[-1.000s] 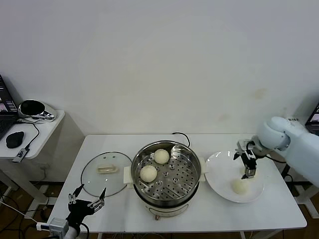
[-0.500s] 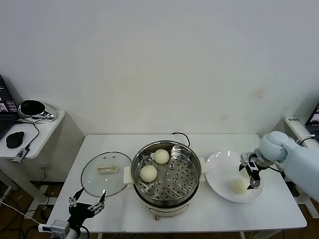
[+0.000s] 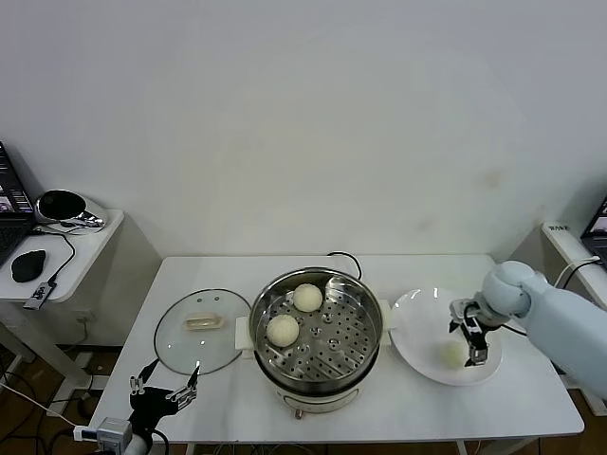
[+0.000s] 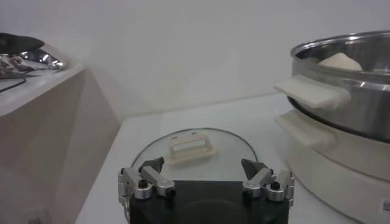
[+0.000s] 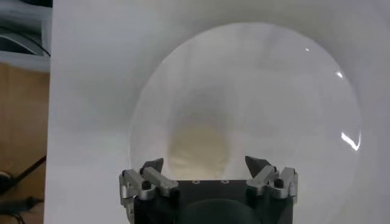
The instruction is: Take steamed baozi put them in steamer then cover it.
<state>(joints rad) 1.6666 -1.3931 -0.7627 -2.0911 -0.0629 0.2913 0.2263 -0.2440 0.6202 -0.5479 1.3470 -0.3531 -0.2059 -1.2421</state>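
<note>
Two steamed baozi [image 3: 307, 297] [image 3: 283, 329] lie on the perforated tray of the shiny steamer [image 3: 353, 334] at the table's middle. A third baozi [image 3: 450, 354] [image 5: 198, 148] rests on the white plate [image 3: 417, 322] [image 5: 292, 91] to the right. My right gripper [image 3: 470, 339] [image 5: 204, 164] hangs open just above that bun, one finger on each side and apart from it. The glass cover [image 3: 201, 329] [image 4: 192, 152] with its cream handle lies flat on the table left of the steamer [image 4: 347, 85]. My left gripper [image 3: 166, 391] [image 4: 203, 165] waits open at the front left edge, near the cover.
A black cord [image 3: 343, 256] runs behind the steamer. A low side table [image 3: 66, 248] with a mouse and a shiny appliance stands to the far left, beyond the white work table [image 3: 503, 398].
My right gripper has come down and a little nearer over the plate, closing in on the bun there. The left gripper has sunk slightly at the table's front edge.
</note>
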